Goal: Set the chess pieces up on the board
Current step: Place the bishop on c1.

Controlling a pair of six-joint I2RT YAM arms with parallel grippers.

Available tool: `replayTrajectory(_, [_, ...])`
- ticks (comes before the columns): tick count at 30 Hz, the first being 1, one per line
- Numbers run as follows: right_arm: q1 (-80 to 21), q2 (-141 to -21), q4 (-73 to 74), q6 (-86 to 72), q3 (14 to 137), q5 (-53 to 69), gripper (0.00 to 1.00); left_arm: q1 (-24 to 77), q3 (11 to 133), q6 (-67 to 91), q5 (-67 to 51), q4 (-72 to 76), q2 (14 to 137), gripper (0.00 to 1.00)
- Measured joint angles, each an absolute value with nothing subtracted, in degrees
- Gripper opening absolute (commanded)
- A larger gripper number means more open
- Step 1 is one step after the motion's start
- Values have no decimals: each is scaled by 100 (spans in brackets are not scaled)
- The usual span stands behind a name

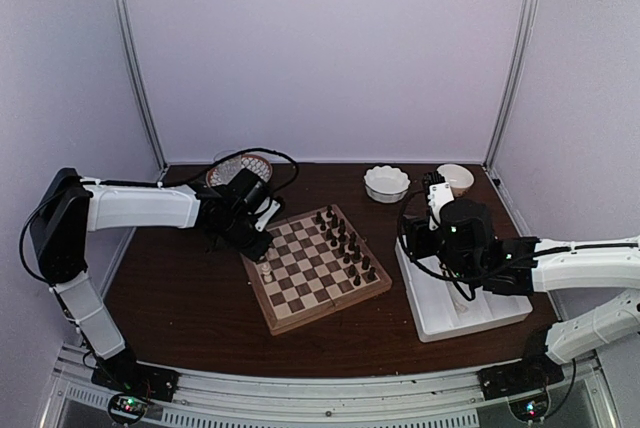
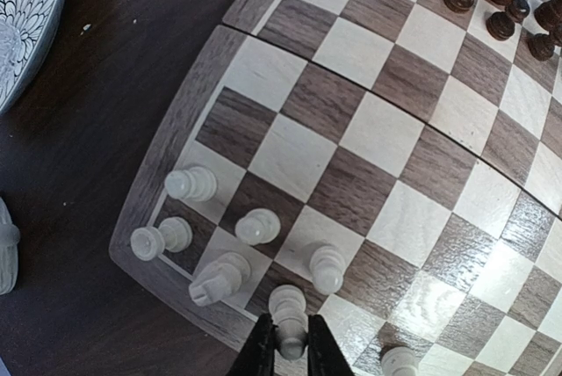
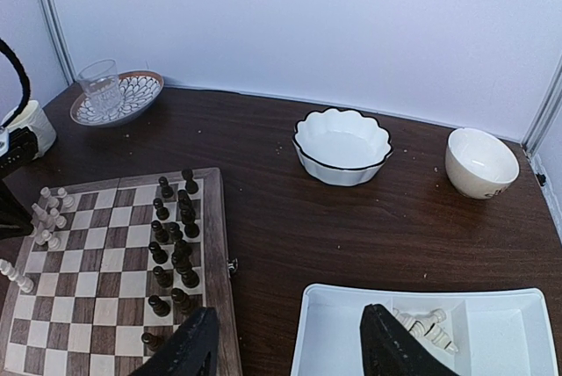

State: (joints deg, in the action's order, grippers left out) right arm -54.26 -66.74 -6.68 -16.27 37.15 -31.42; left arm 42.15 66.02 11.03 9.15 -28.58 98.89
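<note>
The left gripper (image 2: 290, 345) has its jaws pinched narrow around one cream piece (image 2: 288, 310) on an edge square at the left corner of the board (image 2: 386, 139), beside other chess pieces (image 2: 255, 227). This looks like the placing step. The next move calls for letting go and lifting straight up, clear of the neighbours. The piece seems upright, its long axis vertical. The right gripper (image 3: 285, 350) hangs with jaws wide and empty over the white tray (image 3: 509, 341), where more pieces lie flat.

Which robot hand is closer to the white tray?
The right. The right gripper hovers open over the white tray. The left gripper is across the table, pinching a cream chess piece at the edge of the board.
</note>
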Motion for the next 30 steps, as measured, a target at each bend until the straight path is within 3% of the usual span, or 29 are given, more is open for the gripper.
replayTrajectory(14, [-5426, -6674, -666, -1627, 3715, -3127, 57, 4213, 6602, 1100, 910, -2877, 9889, 22])
replayTrajectory(30, [-5426, -6674, -666, -1627, 3715, -3122, 57, 4213, 6602, 1105, 897, -2880, 9891, 22])
